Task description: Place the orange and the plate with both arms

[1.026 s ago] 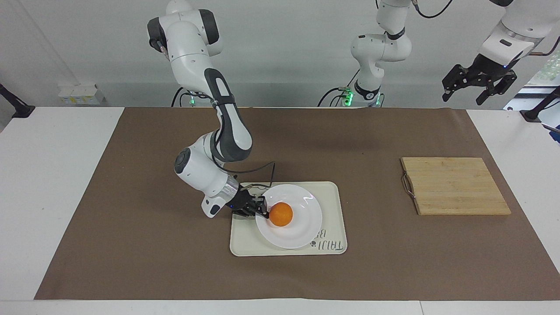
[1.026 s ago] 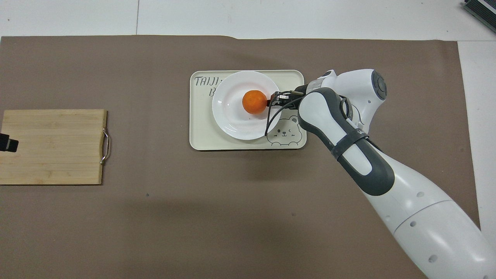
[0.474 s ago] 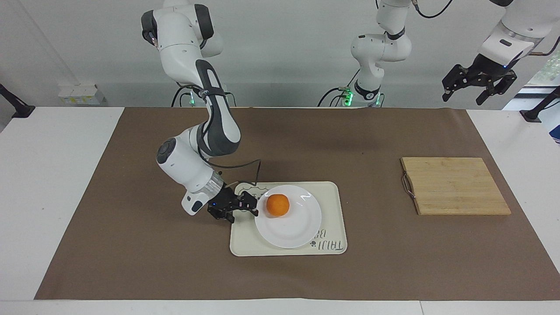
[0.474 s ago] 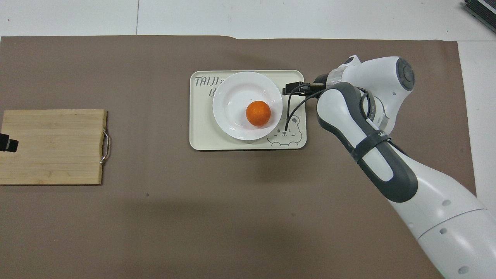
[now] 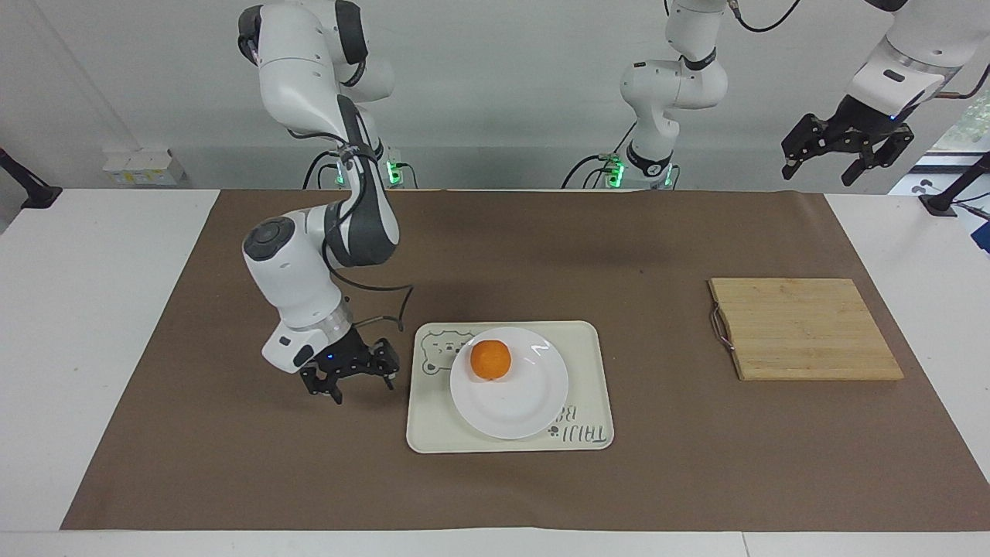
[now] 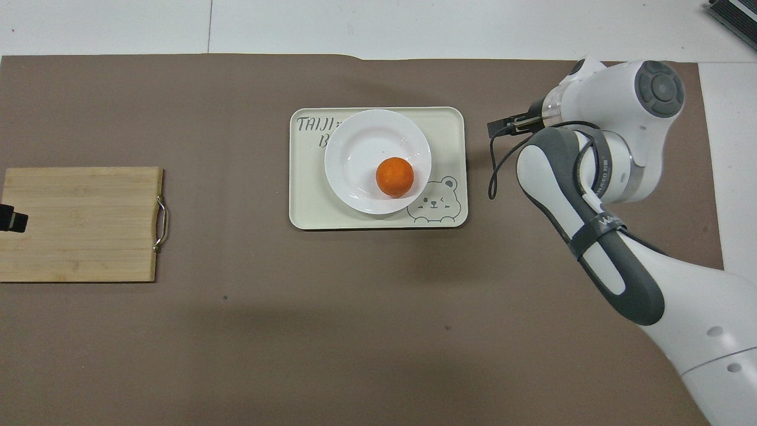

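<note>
While empty and spread, right gripper (image 5: 362, 377) low beside tray (image 5: 433, 437).

**Two white arms with dark trim**

Both arms (image 5: 309, 255) (image 5: 673, 77) have glossy white rounded shells with dark grey bands at the joints. A round grey cap covers one joint. Thin black cables loop along the wrist. Each ends in a black two-finger gripper (image 5: 352, 375) (image 5: 843, 147). Green lights glow at the bases.
</note>
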Robot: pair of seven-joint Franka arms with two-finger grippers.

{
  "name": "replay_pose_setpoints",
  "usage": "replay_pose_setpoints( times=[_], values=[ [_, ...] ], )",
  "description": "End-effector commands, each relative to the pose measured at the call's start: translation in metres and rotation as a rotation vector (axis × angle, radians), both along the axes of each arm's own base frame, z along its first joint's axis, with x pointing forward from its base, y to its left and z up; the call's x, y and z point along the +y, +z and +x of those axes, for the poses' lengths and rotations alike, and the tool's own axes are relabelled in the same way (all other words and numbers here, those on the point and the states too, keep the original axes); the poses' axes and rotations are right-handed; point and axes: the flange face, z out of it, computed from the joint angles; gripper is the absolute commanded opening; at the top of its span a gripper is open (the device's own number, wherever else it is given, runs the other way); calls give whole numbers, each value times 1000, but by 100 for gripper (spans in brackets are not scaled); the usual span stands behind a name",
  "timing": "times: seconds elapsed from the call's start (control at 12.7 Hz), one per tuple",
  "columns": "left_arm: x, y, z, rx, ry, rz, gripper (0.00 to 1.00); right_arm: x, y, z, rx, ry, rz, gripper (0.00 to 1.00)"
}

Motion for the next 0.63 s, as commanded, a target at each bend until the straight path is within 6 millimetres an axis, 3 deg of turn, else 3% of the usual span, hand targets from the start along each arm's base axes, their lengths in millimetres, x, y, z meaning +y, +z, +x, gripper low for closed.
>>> replay_pose_setpoints(
  times=[0.0, 0.32, 0.55],
  values=[
    [4, 3, -4, 4, -1, 13, 100, -36, 37, -14, 51, -65, -54, 100],
    [4, 3, -4, 6, -2, 13, 100, -73, 102, -48, 132, -113, -144, 100],
    [4, 3, -4, 4, -3, 13, 100, -79, 152, -80, 179, -157, -135, 100]
  ],
)
